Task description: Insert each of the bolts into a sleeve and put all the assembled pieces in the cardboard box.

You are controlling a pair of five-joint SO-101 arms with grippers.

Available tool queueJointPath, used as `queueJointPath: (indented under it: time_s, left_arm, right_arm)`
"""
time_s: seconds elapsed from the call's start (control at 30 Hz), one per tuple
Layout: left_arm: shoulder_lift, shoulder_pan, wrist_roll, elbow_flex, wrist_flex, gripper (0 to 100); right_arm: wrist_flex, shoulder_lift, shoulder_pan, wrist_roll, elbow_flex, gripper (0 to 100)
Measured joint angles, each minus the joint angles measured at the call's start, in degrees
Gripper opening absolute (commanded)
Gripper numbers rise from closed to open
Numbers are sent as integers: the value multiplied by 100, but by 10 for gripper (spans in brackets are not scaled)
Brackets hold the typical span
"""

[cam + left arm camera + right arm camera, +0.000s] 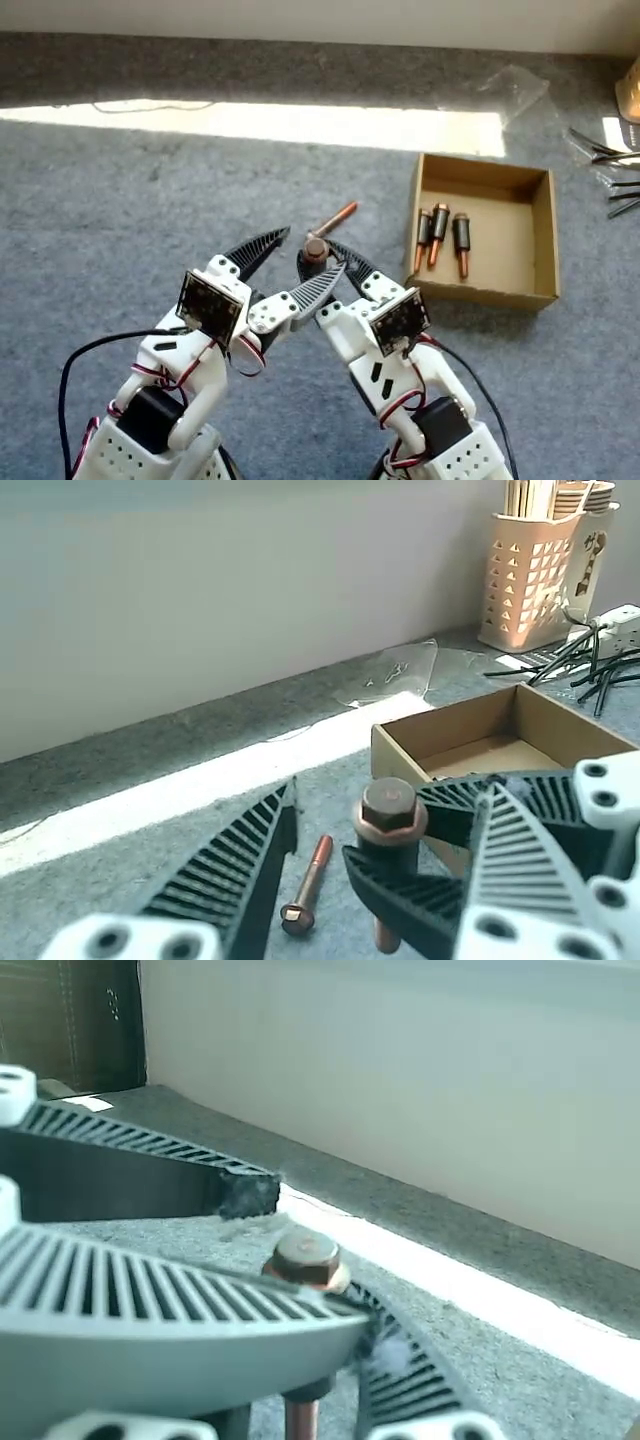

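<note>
My right gripper (320, 266) is shut on a copper bolt (316, 248) that wears a dark sleeve and stands head up above the carpet. Its hex head (389, 812) shows in the left wrist view and its head (305, 1258) in the right wrist view, with bare shaft below. My left gripper (312, 254) is open, its two fingers standing either side of that bolt without touching it. A loose bolt (338, 218) lies on the carpet just beyond. The cardboard box (480, 295) to the right holds three assembled pieces (440, 232).
A clear plastic bag (515, 85) lies behind the box, and black cable ties (610, 150) sprawl at the far right. A pink slotted holder (535, 575) stands by the wall. Open grey carpet stretches to the left.
</note>
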Motion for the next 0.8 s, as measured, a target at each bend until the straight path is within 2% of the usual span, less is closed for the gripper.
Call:
queueJointPath:
  time_s: [0.33,0.57,0.8]
  left_arm:
    - [70,-167,-26,-826,35,270]
    - [0,-1635,-26,-1231,492,270]
    - [0,-2400,-26,-1240,932,269]
  right_arm:
    - [0,0,0,0,0,5]
    - [26,0,220,0,0,5]
    - [26,0,782,0,0,5]
